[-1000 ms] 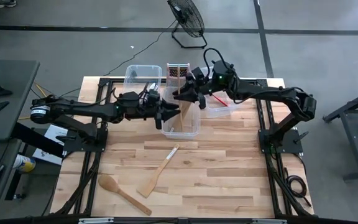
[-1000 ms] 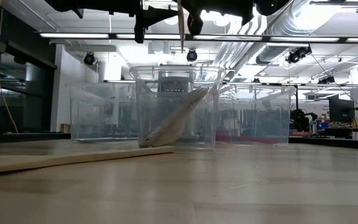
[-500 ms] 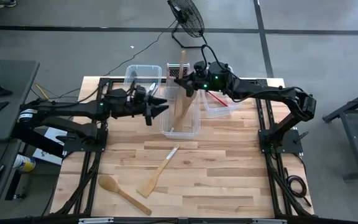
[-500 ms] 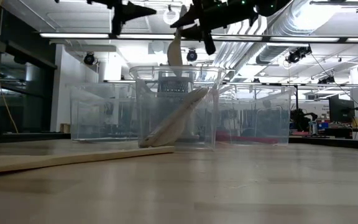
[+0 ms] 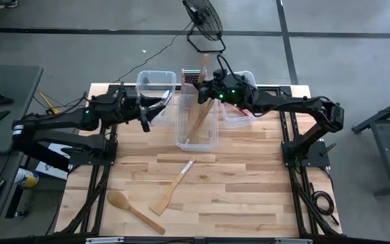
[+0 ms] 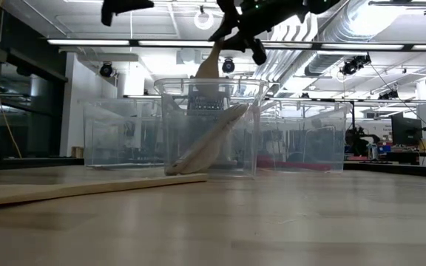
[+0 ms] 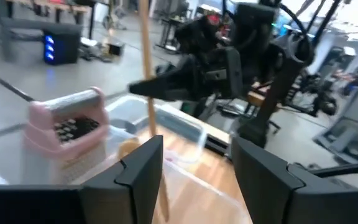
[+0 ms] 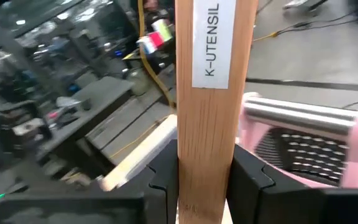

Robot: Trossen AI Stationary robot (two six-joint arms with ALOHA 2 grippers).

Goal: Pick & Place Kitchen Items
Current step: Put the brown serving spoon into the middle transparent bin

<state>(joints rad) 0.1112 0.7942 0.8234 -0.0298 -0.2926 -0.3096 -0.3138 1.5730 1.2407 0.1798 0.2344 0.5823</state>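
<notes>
Pale wood is showing on the utensil (image 8: 207, 93) — its white label printed in dark letters. Beside it, the grater (image 8: 303, 140) is gleaming silver under a pink top — the table (image 5: 249, 196) showing light wood planks.

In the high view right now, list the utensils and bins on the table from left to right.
Wooden spoon → left clear bin → wooden spatula → middle clear bin → right clear bin.

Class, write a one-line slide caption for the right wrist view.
Right claw grips a pale wooden utensil labelled K-UTENSIL, with the pink-topped grater beyond.
</notes>
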